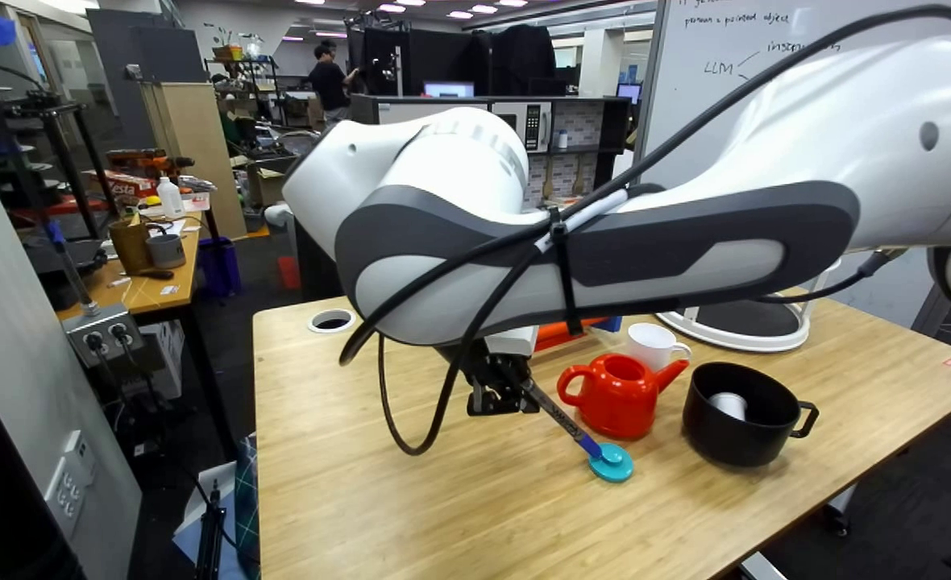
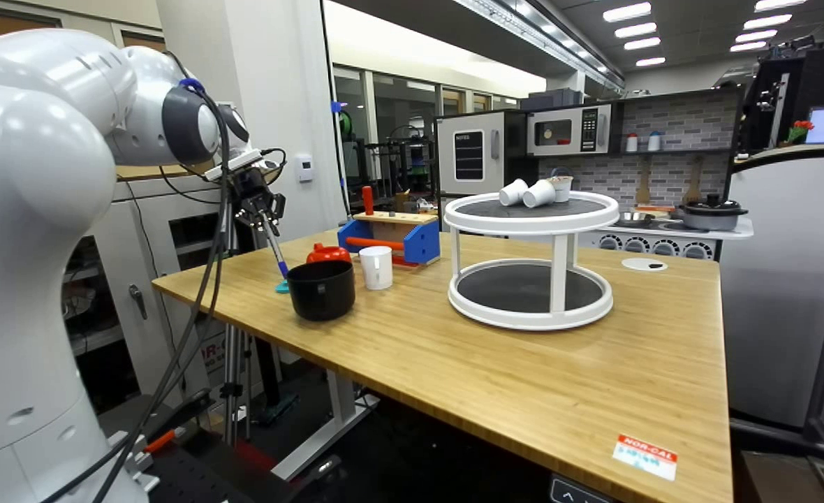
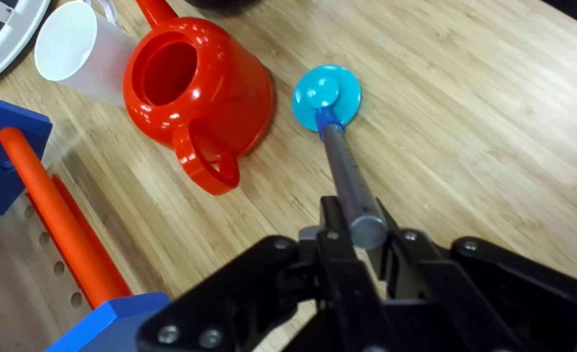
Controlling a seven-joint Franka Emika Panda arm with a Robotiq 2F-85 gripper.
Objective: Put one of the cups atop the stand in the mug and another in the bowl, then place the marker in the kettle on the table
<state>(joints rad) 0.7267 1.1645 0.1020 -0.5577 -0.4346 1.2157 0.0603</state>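
My gripper [image 3: 359, 217] is shut on the marker [image 3: 347, 166], which slants down with its blue end over a teal disc. Whether that end touches the disc I cannot tell. The red kettle [image 1: 616, 403] stands beside the marker, its top opening uncovered in the wrist view. Behind the kettle is the white mug [image 1: 651, 345]; its inside looks pale, and I cannot tell if it holds anything. The black bowl [image 1: 721, 447] has a white cup [image 1: 728, 404] in it. In an exterior view, three white cups [image 2: 539, 194] rest atop the stand [image 2: 532, 225].
The teal disc [image 1: 611, 463] lies flat on the table, in front of the kettle. A blue rack [image 2: 422, 241] with red rods stands past the mug, close to the gripper's side in the wrist view. The stand's lower tier [image 2: 531, 320] sits on the table.
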